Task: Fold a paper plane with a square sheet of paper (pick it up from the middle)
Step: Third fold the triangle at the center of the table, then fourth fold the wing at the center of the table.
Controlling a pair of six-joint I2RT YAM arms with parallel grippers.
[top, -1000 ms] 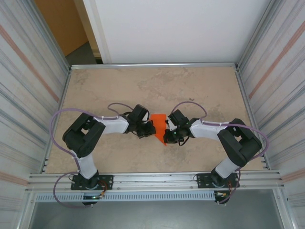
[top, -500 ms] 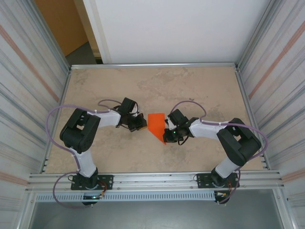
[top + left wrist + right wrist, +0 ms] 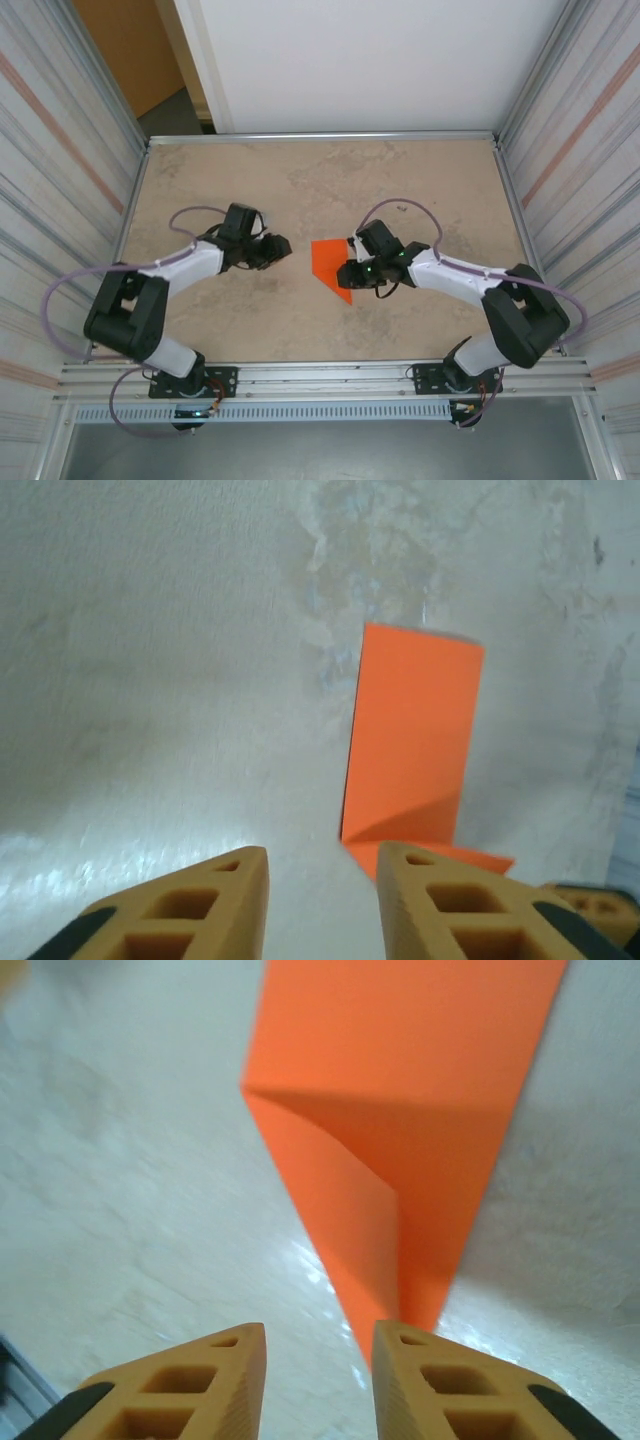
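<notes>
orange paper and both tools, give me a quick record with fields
paper: orange, partly folded to a point, lying on the table near its middle
left tool: open, empty, clear of the paper, on its left side
right tool: open, empty, at the paper's pointed end
fold state: one diagonal flap visible, not yet a finished plane

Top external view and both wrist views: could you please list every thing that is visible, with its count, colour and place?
folded paper sheet: one, bright orange, lying mid-table between the grippers
table: one, mottled beige, under everything
side walls: two, ribbed grey metal, left and right
back panel: one, white, beyond the table
arms: two, black and white, bases at the near edge
left gripper: one, open, left of the paper, apart from it
right gripper: one, open, at the paper's right edge
</notes>
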